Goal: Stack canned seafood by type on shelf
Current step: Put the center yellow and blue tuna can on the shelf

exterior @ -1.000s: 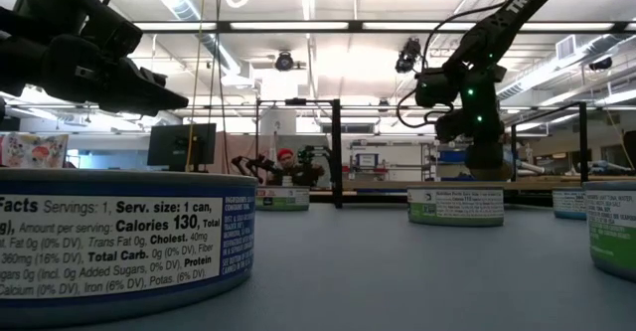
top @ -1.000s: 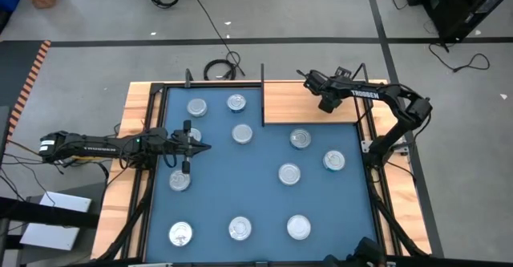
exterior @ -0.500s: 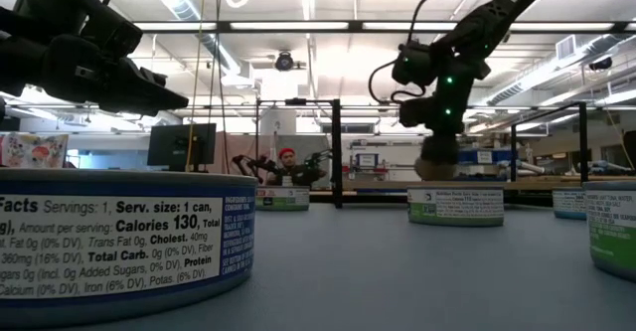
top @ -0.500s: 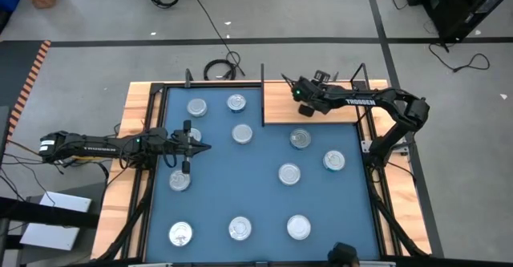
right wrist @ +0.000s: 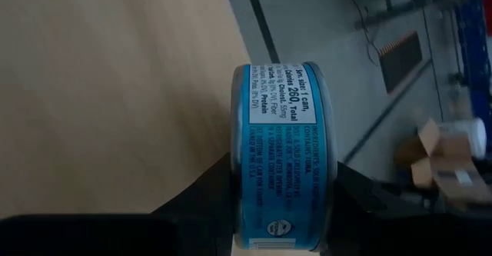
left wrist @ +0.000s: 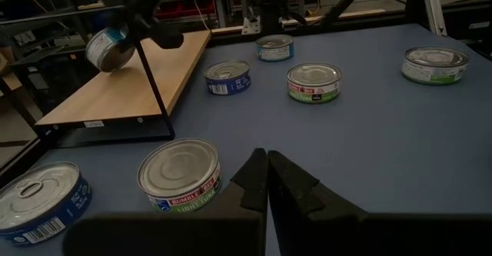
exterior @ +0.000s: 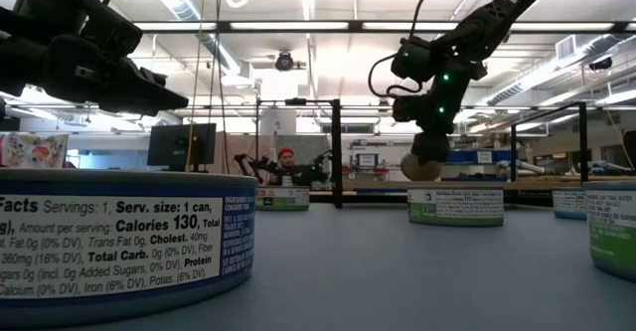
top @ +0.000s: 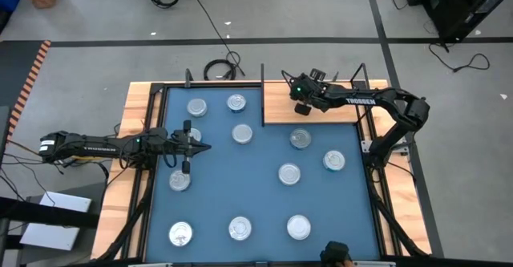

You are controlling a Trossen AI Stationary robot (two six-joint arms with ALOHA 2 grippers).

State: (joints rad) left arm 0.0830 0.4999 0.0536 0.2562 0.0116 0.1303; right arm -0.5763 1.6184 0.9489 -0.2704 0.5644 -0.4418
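My right gripper [top: 300,92] is shut on a blue-labelled tin [right wrist: 283,156] and hovers over the far left part of the light-brown wooden shelf [top: 341,111]. The same tin [left wrist: 108,47] shows in the left wrist view, above the board [left wrist: 131,91]. In the low view that tin [exterior: 422,162] hangs tilted under the gripper. My left gripper [top: 192,145] is shut on nothing and waits above the blue mat's left side, near a tin [left wrist: 179,171]. Several other tins stand flat on the mat [top: 240,183]. My right gripper pinches the blue-labelled tin between its two fingers [right wrist: 204,198], one on each flat end. The labelled side wall [right wrist: 265,133] faces the wrist camera. The tin is lifted clear of the shelf and tipped onto its edge, below the downward-slanting fingers.
Tins lie scattered over the mat: three at the far left [top: 236,103], three at the near edge [top: 240,228], three right of centre [top: 289,173]. A black upright post [top: 263,95] stands at the shelf's left end. The black frame [top: 373,167] borders the mat.
My right gripper has moved with its tin toward the table's left along the shelf, from about the shelf's middle to its left part. It has turned on the way, so the tin now hangs more tipped than before. The left arm has kept still.
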